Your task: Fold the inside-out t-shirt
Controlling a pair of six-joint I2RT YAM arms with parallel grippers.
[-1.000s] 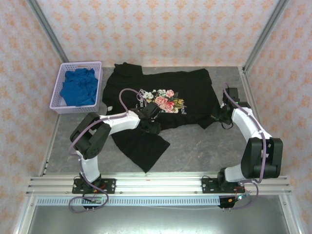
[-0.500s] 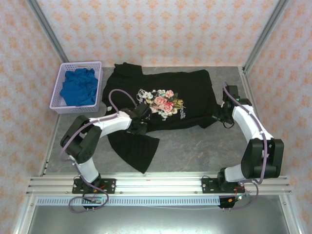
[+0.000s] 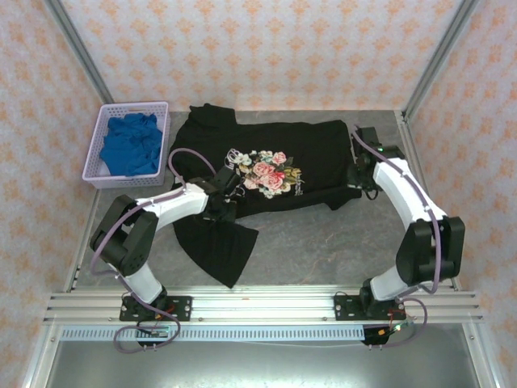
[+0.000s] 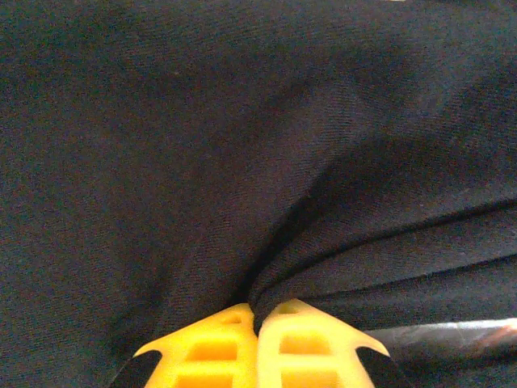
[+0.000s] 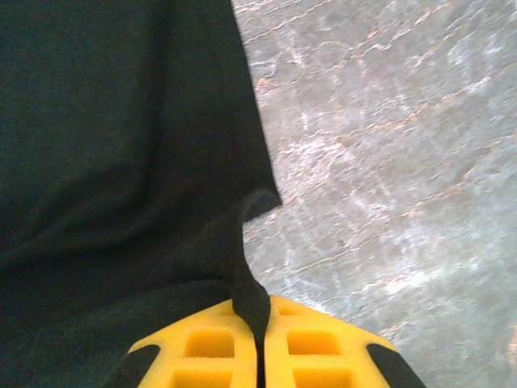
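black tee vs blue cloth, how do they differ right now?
The black t-shirt lies spread over the table; the blue cloth sits bunched in the lavender basket. The black t-shirt carries a floral print; the blue cloth looks plain. The left gripper and right gripper each pinch the black t-shirt; nothing touches the blue cloth. Both are soft, wrinkled fabric.

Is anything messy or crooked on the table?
Yes. The black t-shirt lies crooked: one end trails toward the near edge, and the cloth bunches into wrinkles where the left gripper pinches it. The right gripper pinches its other edge.
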